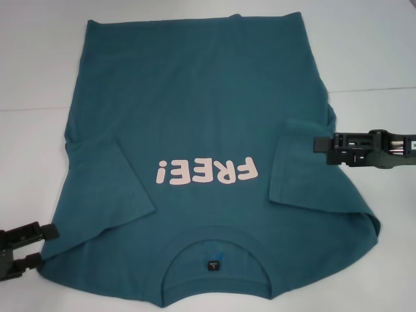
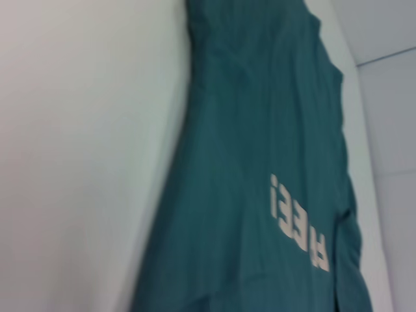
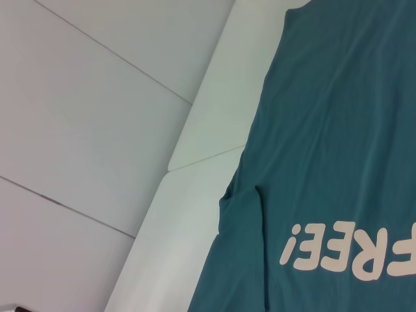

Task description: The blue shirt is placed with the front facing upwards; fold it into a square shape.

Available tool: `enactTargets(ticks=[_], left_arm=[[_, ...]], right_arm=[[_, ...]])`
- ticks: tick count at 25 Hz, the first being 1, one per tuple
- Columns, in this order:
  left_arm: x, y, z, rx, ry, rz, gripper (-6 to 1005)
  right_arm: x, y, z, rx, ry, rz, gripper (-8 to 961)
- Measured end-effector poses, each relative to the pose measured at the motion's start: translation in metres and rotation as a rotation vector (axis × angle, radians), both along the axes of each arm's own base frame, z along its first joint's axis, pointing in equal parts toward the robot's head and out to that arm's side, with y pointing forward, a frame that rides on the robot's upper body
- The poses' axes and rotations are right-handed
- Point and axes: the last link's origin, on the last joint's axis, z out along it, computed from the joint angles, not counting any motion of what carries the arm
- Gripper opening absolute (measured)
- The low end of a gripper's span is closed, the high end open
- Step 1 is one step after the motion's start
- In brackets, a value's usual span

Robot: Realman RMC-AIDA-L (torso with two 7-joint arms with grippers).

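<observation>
Teal cotton blue shirt (image 1: 208, 130) flat on tabletop (image 1: 39, 65), sleeves folded in | left gripper (image 1: 29, 250) near left shoulder, fingers spread, empty | right gripper (image 1: 323, 149) at right sleeve, fingers' state unclear | grasp both side edges evenly, fold inward smoothly.

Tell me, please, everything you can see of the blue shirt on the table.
The blue shirt is a dark teal short-sleeved T-shirt of soft knit fabric, lying front up on the white table, collar nearest the robot. Pale pink "FREE!" lettering crosses the chest; a small dark label sits inside the ribbed collar. Both sleeves are folded inward. The left gripper is at its shoulder edge, the right gripper over the opposite sleeve.
</observation>
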Motion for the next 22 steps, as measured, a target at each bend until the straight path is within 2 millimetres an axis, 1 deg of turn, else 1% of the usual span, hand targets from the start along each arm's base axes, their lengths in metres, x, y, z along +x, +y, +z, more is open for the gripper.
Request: enactTargets(ticks=[6, 13, 22], left_arm=[[-0.008, 0.004, 0.001, 0.033, 0.051, 0.024, 860], [-0.017, 0.009, -0.005, 0.026, 0.154, 0.015, 861], [-0.021, 0.01, -0.01, 0.036, 0.16, 0.028, 860]], right_arm=[[0.0, 0.0, 0.0, 0.002, 0.005, -0.004, 896], [0.001, 0.0, -0.001, 0.006, 0.004, -0.01, 897], [0.0, 0.002, -0.002, 0.005, 0.003, -0.008, 898]])
